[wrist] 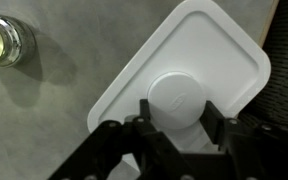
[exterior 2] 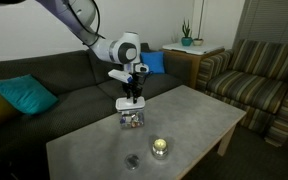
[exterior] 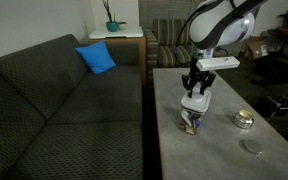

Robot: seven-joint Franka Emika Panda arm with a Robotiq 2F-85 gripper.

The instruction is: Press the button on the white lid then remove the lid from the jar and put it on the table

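**Pincer [wrist: 178, 110] is straddling the round button [wrist: 179, 90] at the centre of the white lid [wrist: 219, 50].**

Its jaws are standing part-way in, one on each side of the button; they are pinching it. Directly beneath the pincer, the lid is sitting on the jar [exterior: 192, 123], which is standing on the table [exterior: 224, 155]. Off to one side, well apart, a round tin [wrist: 2, 40] is resting. The lid is likely calling for a straight, centred upward pull, so that the jar is not tipping.
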